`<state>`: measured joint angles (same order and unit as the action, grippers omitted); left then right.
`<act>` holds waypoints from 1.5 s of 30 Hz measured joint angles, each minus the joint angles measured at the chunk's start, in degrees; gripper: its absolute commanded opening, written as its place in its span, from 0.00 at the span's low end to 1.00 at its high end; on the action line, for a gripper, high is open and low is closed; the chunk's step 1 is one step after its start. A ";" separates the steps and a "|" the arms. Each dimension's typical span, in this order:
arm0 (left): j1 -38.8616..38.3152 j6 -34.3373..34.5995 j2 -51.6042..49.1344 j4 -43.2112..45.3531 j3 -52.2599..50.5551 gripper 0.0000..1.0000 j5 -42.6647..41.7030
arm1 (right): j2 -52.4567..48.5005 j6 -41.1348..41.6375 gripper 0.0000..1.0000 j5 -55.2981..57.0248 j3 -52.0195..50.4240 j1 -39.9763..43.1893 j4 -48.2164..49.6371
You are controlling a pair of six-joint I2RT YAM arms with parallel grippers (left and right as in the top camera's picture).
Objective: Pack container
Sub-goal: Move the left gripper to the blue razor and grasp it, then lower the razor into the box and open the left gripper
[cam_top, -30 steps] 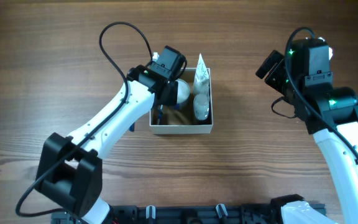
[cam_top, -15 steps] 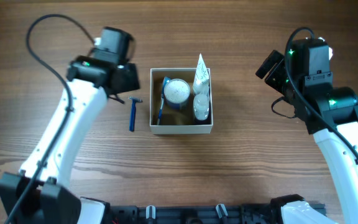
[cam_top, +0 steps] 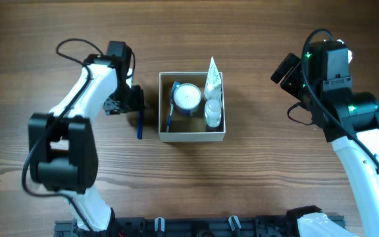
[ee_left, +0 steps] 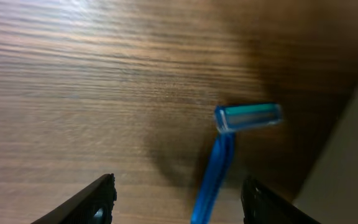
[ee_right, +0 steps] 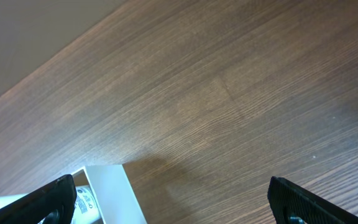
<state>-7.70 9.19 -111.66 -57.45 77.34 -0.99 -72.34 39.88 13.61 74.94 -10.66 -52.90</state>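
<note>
The container [cam_top: 193,136] is a square white-walled cardboard box, brown inside, at the table's middle. It holds a round white-lidded blue jar [cam_top: 187,97], a white tube [cam_top: 212,79], a small clear bottle [cam_top: 212,113] and a blue item by its left wall. A blue razor [cam_top: 139,122] lies on the table just left of the box; in the left wrist view the razor [ee_left: 224,155] lies between the open fingers. My left gripper [cam_top: 125,104] is open, low over the razor. My right gripper [cam_top: 288,72] is open and empty, right of the box, whose corner shows in the right wrist view [ee_right: 107,186].
Bare wooden table [cam_top: 255,184] surrounds the box. The box's white wall [ee_left: 353,155] rises just right of the razor in the left wrist view.
My left arm drew out of the box, leaving the blue jar inside, then swung left and came down over the razor. The right arm has not moved.
</note>
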 measured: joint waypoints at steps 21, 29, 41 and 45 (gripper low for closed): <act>-2.40 -1.09 -4.72 2.29 -0.13 0.22 -1.90 | 0.00 0.00 1.00 0.00 0.00 0.00 0.00; -2.43 -1.20 -4.79 2.36 -0.13 0.04 -1.95 | 0.00 0.00 1.00 0.00 0.00 0.00 0.00; -2.78 -0.87 1.03 -11.04 8.46 0.04 -1.99 | 0.00 0.00 1.00 0.00 0.00 0.00 0.00; -5.29 -0.02 11.19 -8.50 11.45 0.04 -3.56 | 0.00 0.00 1.00 0.00 0.00 0.00 0.00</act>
<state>-12.99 9.17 -100.47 -65.95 88.79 -4.56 -72.34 39.88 13.61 74.94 -10.66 -52.90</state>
